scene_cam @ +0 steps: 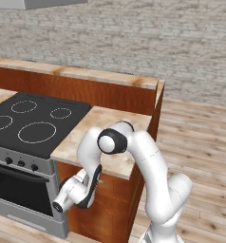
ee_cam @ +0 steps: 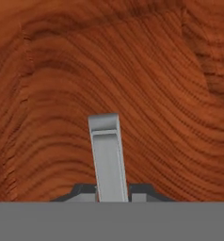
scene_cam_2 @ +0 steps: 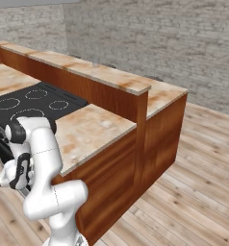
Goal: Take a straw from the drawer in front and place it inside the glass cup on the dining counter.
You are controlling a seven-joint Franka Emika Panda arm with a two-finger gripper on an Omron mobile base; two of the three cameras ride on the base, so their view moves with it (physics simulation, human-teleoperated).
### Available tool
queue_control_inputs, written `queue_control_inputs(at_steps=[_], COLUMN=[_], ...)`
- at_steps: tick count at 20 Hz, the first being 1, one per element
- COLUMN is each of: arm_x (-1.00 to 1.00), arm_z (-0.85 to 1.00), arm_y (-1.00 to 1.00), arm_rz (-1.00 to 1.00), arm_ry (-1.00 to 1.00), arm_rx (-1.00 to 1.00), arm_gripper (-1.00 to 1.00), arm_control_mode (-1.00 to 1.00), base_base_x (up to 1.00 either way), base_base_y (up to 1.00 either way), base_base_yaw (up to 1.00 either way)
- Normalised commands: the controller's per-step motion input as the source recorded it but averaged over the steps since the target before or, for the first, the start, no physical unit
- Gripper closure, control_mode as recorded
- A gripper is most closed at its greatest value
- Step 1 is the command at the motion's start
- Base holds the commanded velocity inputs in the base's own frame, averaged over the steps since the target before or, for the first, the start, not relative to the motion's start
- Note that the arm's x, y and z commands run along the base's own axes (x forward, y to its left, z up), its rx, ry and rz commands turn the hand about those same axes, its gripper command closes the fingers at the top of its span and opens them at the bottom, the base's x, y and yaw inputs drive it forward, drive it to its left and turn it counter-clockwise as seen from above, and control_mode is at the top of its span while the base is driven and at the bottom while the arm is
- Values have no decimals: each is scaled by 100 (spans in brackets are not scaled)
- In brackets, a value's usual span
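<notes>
Claw: gripper hard up against the drawer front, its fingers narrowed on either side of the silver handle; it looks closed on the bar, though the fingertips barely show, so the grip is likely, not certain.
Handle axis: the bar runs straight away from the fingers up the middle of the hand view, lying along the wood face.
Direction of pull: the drawer sits under the small marbled counter beside the stove; the hand hangs low before it, so opening should mean drawing back toward the base.
Drawer state: seems shut or nearly so; no interior visible.
Straw: presumably inside the drawer.
Dining counter: the lower, wider top beyond the raised ledge behind the stove, well apart from the hand.
Count: one arm, one handle, one drawer front, four burner rings.
</notes>
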Motion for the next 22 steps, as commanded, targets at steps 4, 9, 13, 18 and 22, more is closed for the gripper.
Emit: queue_control_inputs(at_steps=[4,9,13,18,22], arm_x=[-3,-22,-26,-27,-34], arm_z=[0,0,0,0,0], arm_y=[1,5,3,1,1], arm_rz=[0,0,0,0,-2], arm_ry=[-9,-12,-7,-4,-1], arm_rx=[0,0,0,0,0], arm_gripper=[100,100,100,100,100], arm_control_mode=[-100,-100,-100,-100,-100], base_base_x=[0,0,0,0,0], base_base_y=[0,0,0,0,0], base_base_yaw=[0,0,0,0,0])
